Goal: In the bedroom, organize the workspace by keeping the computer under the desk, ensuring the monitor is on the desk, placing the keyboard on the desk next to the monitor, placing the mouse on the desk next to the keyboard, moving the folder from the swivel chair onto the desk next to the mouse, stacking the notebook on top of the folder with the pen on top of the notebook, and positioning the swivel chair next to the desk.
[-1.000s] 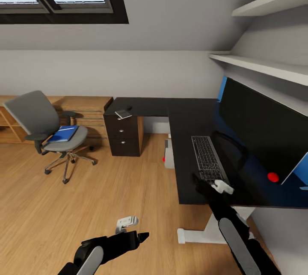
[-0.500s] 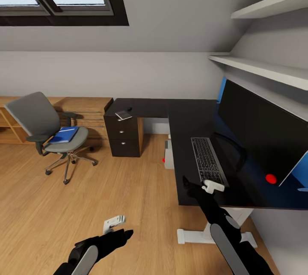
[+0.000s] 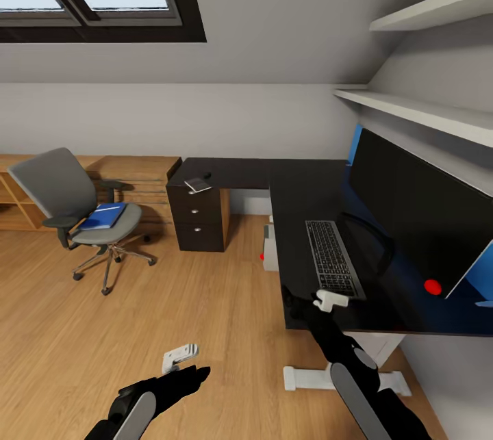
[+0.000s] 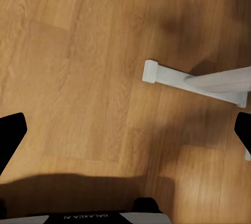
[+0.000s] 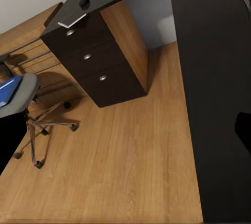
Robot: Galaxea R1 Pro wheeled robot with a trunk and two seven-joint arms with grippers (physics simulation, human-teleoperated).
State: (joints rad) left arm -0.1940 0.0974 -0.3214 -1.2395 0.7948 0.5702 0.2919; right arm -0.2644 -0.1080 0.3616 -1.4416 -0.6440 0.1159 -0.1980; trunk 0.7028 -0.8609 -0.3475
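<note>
On the black desk point(image 3: 301, 187) the monitor point(image 3: 411, 211) stands at the right, with the keyboard point(image 3: 333, 259) in front of it. The grey computer point(image 3: 270, 246) sits under the desk. The grey notebook point(image 3: 197, 184) and the tiny mouse point(image 3: 207, 174) lie on the far corner above the drawers point(image 5: 99, 62). The blue folder point(image 3: 103, 215) lies on the swivel chair point(image 3: 58, 187) at the left. I cannot make out the pen. My right gripper point(image 3: 293, 298) hangs open at the desk's front edge, just left of the keyboard. My left gripper point(image 3: 195, 378) is open, low over the floor.
A low light-wood cabinet point(image 3: 130, 170) runs along the back wall behind the chair. White shelves point(image 3: 411, 108) hang above the monitor. The desk's white foot point(image 4: 193, 80) lies on the plank floor just ahead of my left gripper. Open floor spreads between chair and desk.
My right gripper has drawn back from the keyboard's near end toward the desk's front edge and to the left. My left gripper has shifted left.
</note>
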